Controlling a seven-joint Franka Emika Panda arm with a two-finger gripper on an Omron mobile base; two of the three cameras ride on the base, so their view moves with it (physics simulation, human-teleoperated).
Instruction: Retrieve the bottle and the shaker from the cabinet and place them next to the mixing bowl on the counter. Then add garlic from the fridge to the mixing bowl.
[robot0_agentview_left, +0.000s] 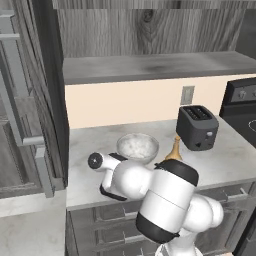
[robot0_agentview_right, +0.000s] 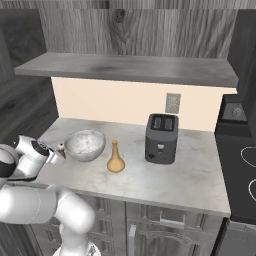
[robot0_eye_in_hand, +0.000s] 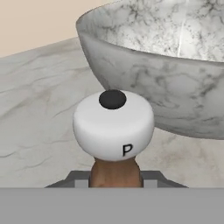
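One bottle (robot0_agentview_left: 173, 151) stands right of the mixing bowl (robot0_agentview_left: 137, 146) in the left base view, while the hand view shows jaws clamping the shaker (robot0_eye_in_hand: 113, 131) close beside the bowl, risking a knock on release.

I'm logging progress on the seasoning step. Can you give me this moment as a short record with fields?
shaker: clamped in the tool, white top marked P, right beside the mixing bowl
bottle: upright on the counter, between mixing bowl and toaster
cabinet shelf: bare where seen
tool: shut on the shaker, low at the bowl's left side
garlic: not yet in the bowl
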